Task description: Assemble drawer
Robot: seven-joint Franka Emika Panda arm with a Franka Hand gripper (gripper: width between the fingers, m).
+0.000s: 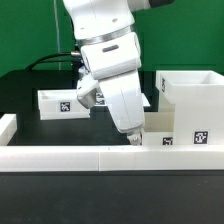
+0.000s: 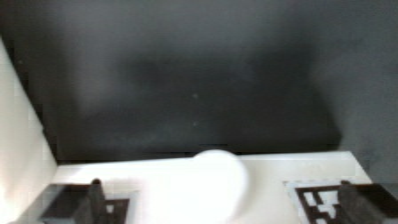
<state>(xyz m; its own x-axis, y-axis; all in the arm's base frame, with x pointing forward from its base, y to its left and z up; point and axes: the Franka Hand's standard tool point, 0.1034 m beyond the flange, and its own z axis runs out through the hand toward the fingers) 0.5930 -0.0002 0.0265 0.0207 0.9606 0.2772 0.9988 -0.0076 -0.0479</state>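
The large boxy white drawer shell (image 1: 193, 95) stands at the exterior view's right. One small tray (image 1: 58, 102) with a tag lies at the back left. A second small tray (image 1: 172, 136) with tags lies at the shell's left side, just behind the border wall. My gripper (image 1: 133, 136) is lowered onto this tray's left end. In the wrist view my gripper (image 2: 217, 202) is open. Its dark fingertips (image 2: 95, 192) stand wide apart on either side of the tray's rounded white knob (image 2: 205, 182). Tags show beside each finger. I cannot tell whether the fingers touch the tray.
A low white border wall (image 1: 90, 158) runs along the front and turns up at the left (image 1: 8, 124). It also shows in the wrist view as a white strip (image 2: 15, 120). Black tabletop (image 2: 196, 80) lies beyond the tray. Cables run behind the arm.
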